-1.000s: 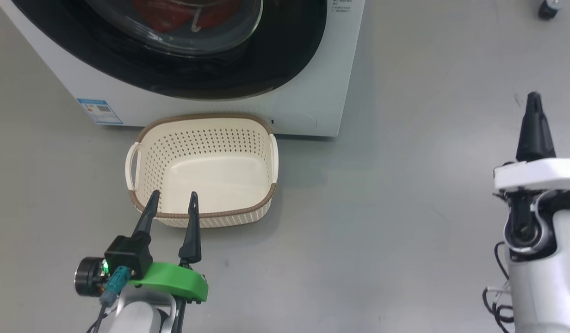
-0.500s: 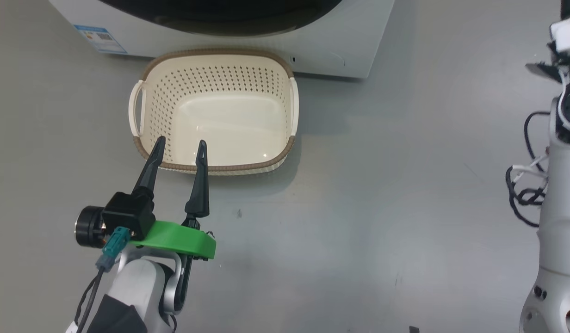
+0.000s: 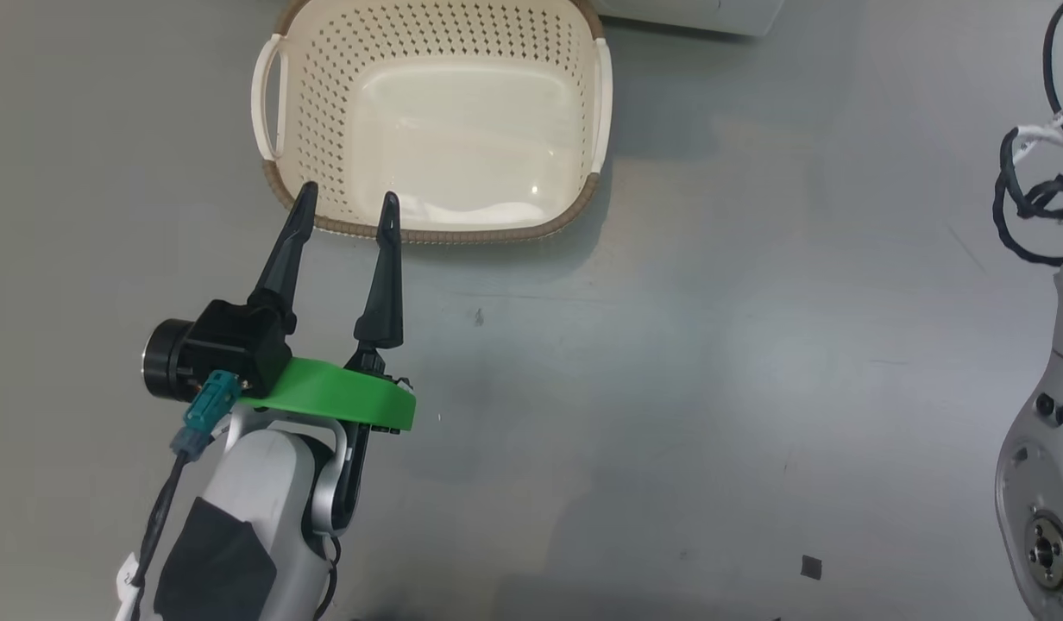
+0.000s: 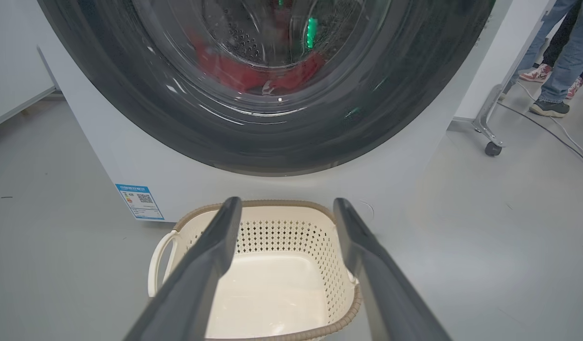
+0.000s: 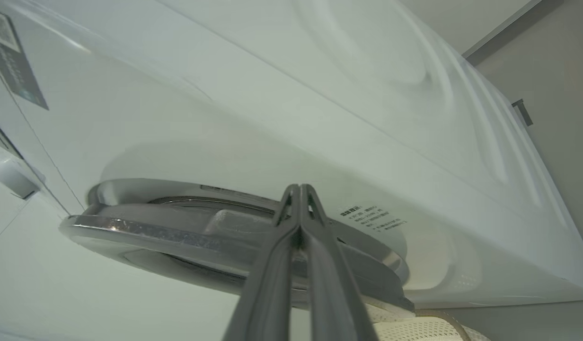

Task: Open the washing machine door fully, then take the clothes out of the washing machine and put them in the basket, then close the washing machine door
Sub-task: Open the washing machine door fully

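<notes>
Left pincer [image 3: 349, 191] has black tapered fingers [image 3: 382, 276], green bracket [image 3: 342, 401], teal plug [image 3: 205, 410], white forearm [image 3: 264, 483].

Three cameras, one shared basket [image 3: 445, 235].
Your head view looks steeply down at the floor from well above. Your left wrist view sits low, facing the washing machine door [image 4: 130, 118] head-on. Your right wrist view is close against the washing machine [image 5: 272, 94], looking along its front. All three catch the basket.

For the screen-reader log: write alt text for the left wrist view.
The washing machine door, with red clothes visible behind its glass, looms above an empty cream basket on the grey floor. The open left tool frames the basket from the bottom edge.
</notes>
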Motion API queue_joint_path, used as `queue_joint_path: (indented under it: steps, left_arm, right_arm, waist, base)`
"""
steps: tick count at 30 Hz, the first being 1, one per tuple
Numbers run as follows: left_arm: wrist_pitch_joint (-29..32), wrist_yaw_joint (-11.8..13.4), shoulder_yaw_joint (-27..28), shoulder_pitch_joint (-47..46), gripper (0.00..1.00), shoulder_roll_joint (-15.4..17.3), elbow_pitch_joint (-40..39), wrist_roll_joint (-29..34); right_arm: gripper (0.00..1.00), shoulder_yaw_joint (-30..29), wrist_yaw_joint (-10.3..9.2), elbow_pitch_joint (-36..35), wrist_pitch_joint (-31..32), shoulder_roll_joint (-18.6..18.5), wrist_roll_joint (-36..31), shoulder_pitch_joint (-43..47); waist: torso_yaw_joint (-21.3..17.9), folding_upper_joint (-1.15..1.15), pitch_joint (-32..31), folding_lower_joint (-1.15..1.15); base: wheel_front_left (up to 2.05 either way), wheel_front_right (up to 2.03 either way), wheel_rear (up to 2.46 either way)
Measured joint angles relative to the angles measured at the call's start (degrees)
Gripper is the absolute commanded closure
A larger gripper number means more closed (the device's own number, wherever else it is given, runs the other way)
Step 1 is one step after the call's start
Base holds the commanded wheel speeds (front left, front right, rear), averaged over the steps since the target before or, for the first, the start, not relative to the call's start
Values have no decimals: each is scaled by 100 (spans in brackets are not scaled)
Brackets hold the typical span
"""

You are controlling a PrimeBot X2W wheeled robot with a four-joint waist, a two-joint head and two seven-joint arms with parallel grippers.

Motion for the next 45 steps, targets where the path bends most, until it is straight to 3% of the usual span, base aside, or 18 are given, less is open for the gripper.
queue_joint_path:
  steps: [12, 23, 45]
  left_arm:
    - [0, -23, -110, -244, 0, -20, 77, 0]
    - [0, -23, -275, -260, 0, -30, 125, -64]
    - [0, -22, -422, -275, 0, -33, 176, -71]
  right_arm:
    - [100, 298, -152, 654, 657, 4, 278, -742]
    - [100, 261, -157, 1055, 834, 13, 644, -1198]
    - [100, -212, -422, 1987, 1438, -24, 2227, -1649]
  waist:
    - [304, 0, 375, 0]
    - [414, 0, 403, 0]
    - [561, 0, 364, 0]
  base:
    - [0, 0, 0]
    - [0, 0, 0]
    - [0, 0, 0]
